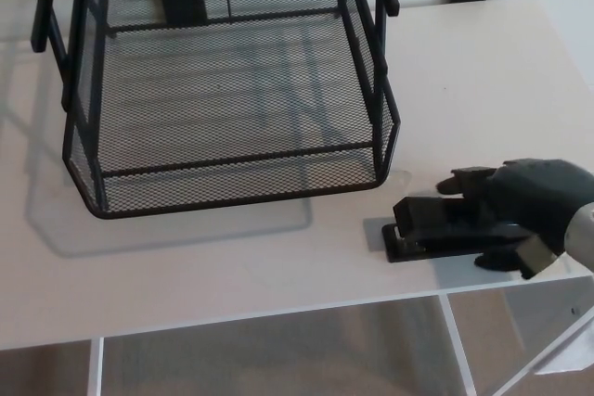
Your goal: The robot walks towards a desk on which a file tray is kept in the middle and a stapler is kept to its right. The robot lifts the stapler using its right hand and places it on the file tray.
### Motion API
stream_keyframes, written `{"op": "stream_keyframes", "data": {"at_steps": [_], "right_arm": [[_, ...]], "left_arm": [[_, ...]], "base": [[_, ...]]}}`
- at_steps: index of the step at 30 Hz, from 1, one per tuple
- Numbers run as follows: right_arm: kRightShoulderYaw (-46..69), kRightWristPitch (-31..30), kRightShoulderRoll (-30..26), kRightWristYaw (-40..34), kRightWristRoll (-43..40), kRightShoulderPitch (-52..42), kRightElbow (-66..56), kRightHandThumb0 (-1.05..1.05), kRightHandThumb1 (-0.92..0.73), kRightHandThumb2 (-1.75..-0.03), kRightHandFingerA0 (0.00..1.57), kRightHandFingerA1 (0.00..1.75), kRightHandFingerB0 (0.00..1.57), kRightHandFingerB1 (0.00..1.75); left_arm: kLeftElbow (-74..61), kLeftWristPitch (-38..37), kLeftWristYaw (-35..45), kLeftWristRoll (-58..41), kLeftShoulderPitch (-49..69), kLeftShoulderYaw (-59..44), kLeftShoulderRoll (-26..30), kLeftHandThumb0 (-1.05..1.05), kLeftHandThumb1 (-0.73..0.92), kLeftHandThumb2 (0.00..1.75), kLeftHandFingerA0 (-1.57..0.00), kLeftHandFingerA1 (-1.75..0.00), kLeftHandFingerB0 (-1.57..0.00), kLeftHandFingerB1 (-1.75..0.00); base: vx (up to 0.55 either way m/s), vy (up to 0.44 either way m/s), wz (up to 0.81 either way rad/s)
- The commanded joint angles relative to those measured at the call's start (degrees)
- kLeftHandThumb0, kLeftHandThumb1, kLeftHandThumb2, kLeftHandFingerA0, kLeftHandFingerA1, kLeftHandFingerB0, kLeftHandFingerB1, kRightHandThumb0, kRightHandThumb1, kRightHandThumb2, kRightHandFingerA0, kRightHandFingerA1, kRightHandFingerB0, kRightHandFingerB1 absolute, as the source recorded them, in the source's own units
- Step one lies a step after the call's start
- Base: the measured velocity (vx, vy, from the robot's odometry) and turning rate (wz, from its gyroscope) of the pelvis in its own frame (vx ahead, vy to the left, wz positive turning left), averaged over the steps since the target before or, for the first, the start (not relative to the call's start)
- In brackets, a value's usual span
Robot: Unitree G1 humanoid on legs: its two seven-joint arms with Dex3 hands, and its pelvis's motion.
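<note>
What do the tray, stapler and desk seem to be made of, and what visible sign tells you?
The tray: black mesh you see through, likely coated metal. The stapler: smooth black with slight sheen, perhaps plastic over metal. The desk: flat matt white, probably laminated board.

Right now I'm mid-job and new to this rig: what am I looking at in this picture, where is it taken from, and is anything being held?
This is a single picture from a camera on the robot's head, looking down at the work in front of it. The black shape coming in from the right is the robot's own right hand, which has a thumb and two thick fingers. It is closed over the rear of a black stapler. The stapler lies flat on the white desk and is not yet lifted. To the stapler's left stands a black wire-mesh file tray. The left hand does not show.
</note>
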State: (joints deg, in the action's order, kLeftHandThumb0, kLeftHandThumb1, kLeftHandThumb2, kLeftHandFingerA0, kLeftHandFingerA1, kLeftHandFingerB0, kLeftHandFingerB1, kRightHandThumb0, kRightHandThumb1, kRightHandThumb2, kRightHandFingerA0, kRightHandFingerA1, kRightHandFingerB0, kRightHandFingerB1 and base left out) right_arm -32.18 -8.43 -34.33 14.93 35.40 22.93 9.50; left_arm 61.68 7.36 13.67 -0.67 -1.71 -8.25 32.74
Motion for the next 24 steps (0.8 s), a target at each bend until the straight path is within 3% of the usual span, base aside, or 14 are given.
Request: {"op": "stream_keyframes", "data": {"at_steps": [1, 3, 4, 7, 10, 12, 14, 15, 16, 18, 19, 21, 22, 24], "right_arm": [[-2.2, 5.2, -0.9, -19.1, 11.5, -5.4, 5.2, -0.32, -0.71, -0.61, 0.95, 1.39, 0.52, 0.4], [-3.0, 8.7, -0.7, -29.5, 14.5, -5.9, 6.6, -0.19, -0.69, -0.63, 0.9, 1.67, 0.72, 0.49], [-3.1, 11.6, -0.6, -34.0, 14.6, -5.8, 7.8, -0.17, -0.64, -0.66, 0.87, 1.52, 0.88, 0.58], [-3.7, 15.2, -0.6, -42.6, 16.0, -5.9, 9.9, -0.16, -0.64, -0.72, 0.87, 1.49, 0.98, 0.79], [-3.8, 15.2, -0.7, -44.2, 16.2, -6.0, 10.2, -0.17, -0.64, -0.72, 0.88, 1.5, 0.95, 0.84], [-4.1, 15.2, -0.4, -47.3, 16.6, -6.5, 11.2, -0.14, -0.55, -0.76, 0.92, 1.57, 0.89, 1.25], [-3.7, 15.9, 0.1, -49.3, 16.1, -7.0, 11.7, -0.14, -0.53, -0.77, 0.96, 1.57, 0.94, 1.17], [-3.2, 17.4, -0.1, -48.5, 14.8, -7.5, 11.8, -0.17, -0.57, -0.76, 1.0, 1.46, 0.96, 0.86], [-3.3, 17.5, -0.1, -48.9, 14.9, -7.5, 12.1, -0.17, -0.57, -0.79, 1.0, 1.52, 0.97, 0.96], [-3.3, 17.7, 0.1, -49.6, 14.8, -7.8, 12.8, -0.19, -0.58, -0.82, 1.02, 1.47, 0.97, 0.96], [-3.1, 17.8, 0.2, -49.3, 14.3, -8.2, 12.8, -0.16, -0.6, -0.86, 1.0, 1.57, 0.91, 1.18], [-3.0, 18.0, 0.4, -49.8, 14.3, -8.4, 13.1, -0.19, -0.58, -0.83, 0.99, 1.51, 0.95, 1.05], [-3.0, 18.0, 0.7, -50.5, 14.3, -8.5, 13.4, -0.16, -0.58, -0.84, 0.97, 1.62, 0.9, 1.25], [-3.0, 17.5, 1.3, -52.0, 14.7, -8.6, 13.9, -0.18, -0.48, -1.0, 1.2, 1.34, 1.02, 1.21]], "left_arm": [[0.7, -0.8, 0.2, 1.2, -0.2, 0.8, 0.6, -0.6, 0.62, 1.31, -0.07, -0.7, -0.01, -0.66], [1.1, -0.9, 0.1, 1.9, -0.9, 1.7, 0.4, -1.05, 0.74, 1.3, -0.25, -0.85, -0.12, -0.75], [1.3, -0.8, -0.5, 2.8, -1.1, 2.4, 0.5, -0.59, 0.62, 1.31, -0.07, -0.69, 0.0, -0.65], [1.7, -1.6, -0.1, 3.1, -1.3, 3.2, 0.7, -0.59, 0.63, 1.32, -0.06, -0.69, 0.0, -0.65], [2.0, -1.6, -0.3, 3.0, -1.7, 3.2, 0.4, -0.99, 0.92, 0.95, -0.22, -0.92, -0.06, -0.79], [2.2, -1.2, -0.4, 2.8, -1.8, 3.2, 0.3, -1.05, 0.77, 1.32, -0.26, -0.85, -0.07, -0.71], [2.3, -0.8, -0.2, 2.1, -1.8, 2.6, 0.2, -1.05, 0.75, 1.31, -0.23, -0.84, -0.08, -0.72], [2.1, -2.4, 0.1, 2.6, -1.3, 3.2, 0.3, -1.03, 0.92, 0.9, -0.2, -0.92, -0.08, -0.82], [2.0, -2.1, 0.2, 2.5, -1.3, 3.1, 0.3, -1.05, 0.75, 1.31, -0.25, -0.85, -0.1, -0.74], [2.1, -2.1, -0.3, 2.9, -1.4, 3.5, 0.3, -0.64, 0.62, 1.33, -0.02, -0.68, 0.0, -0.67], [2.1, -2.5, -0.5, 3.7, -1.3, 4.2, 0.4, -0.62, 0.63, 1.33, -0.02, -0.68, 0.0, -0.67], [2.6, -1.6, -0.5, 3.0, -1.8, 3.7, 0.3, -0.58, 0.58, 1.29, -0.06, -0.68, 0.0, -0.64], [2.6, -1.7, -0.5, 2.8, -1.8, 3.6, 0.2, -1.05, 0.76, 1.31, -0.27, -0.85, -0.11, -0.74], [2.5, -2.9, -0.5, 3.6, -1.4, 4.6, 0.5, -1.05, 0.75, 1.3, -0.3, -0.87, -0.16, -0.78]], "base": [[0.0, 0.0, 0.0], [0.0, 0.0, 0.0], [0.0, 0.0, 0.0], [0.0, 0.0, 0.0], [0.0, 0.0, 0.0], [0.0, 0.0, 0.0], [0.0, 0.0, 0.0], [0.0, 0.0, 0.0], [0.0, 0.0, 0.0], [0.0, 0.0, 0.0], [0.0, 0.0, 0.0], [0.0, 0.0, 0.0], [0.0, 0.0, 0.0], [0.0, 0.0, 0.0]]}}
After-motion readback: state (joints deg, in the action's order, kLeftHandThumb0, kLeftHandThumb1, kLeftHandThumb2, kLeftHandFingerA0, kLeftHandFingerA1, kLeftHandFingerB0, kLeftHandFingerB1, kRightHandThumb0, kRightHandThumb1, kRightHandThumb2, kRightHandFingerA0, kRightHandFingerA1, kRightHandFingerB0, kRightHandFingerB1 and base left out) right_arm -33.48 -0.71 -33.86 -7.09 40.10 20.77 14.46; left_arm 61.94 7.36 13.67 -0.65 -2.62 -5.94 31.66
